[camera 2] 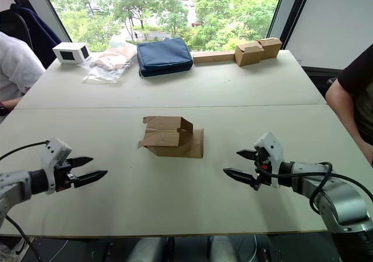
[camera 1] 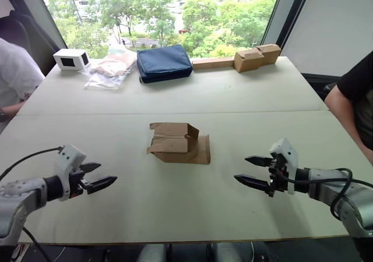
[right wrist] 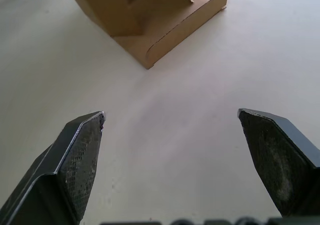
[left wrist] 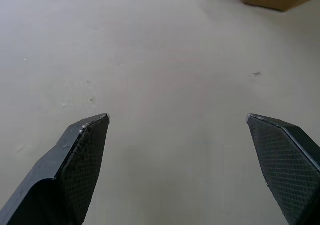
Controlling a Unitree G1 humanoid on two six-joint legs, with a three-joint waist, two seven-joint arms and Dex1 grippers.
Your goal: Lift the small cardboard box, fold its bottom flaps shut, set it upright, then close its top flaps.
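Small cardboard box: I see the small cardboard box [camera 1: 176, 142] lying at the middle of the counter [camera 1: 233, 99], untouched, its flaps loose.
Box axis: its long axis runs 9 to 3 o'clock across my view; one flap lies flat on the counter toward 3 o'clock, and other flaps stand up unevenly on top, so the ends are not folded shut.
Left end effector: my left end effector [camera 1: 96, 177] hovers low over the counter at about 8 o'clock from the box, well apart from it, fingers spread and pointing toward 3 o'clock; my left wrist view shows both fingertips [left wrist: 85, 150] wide apart above bare counter, with a corner of the box at the far edge.
Right end effector: my right end effector [camera 1: 252, 170] sits at about 4 o'clock from the box, well apart, fingers parted and pointing toward 9 o'clock, gripping nothing; the right wrist view looks straight at the box's flat flap.
Far edge: along 12 o'clock I see a white box with a dark window [camera 1: 70, 59], a clear plastic bag [camera 1: 111, 68], a navy pouch [camera 1: 164, 63], and two joined brown boxes with a long cardboard strip [camera 1: 256, 57].
People: one person in a white sleeve [camera 1: 14, 75] at 9 o'clock, another person's arm [camera 1: 347, 113] at 3 o'clock.
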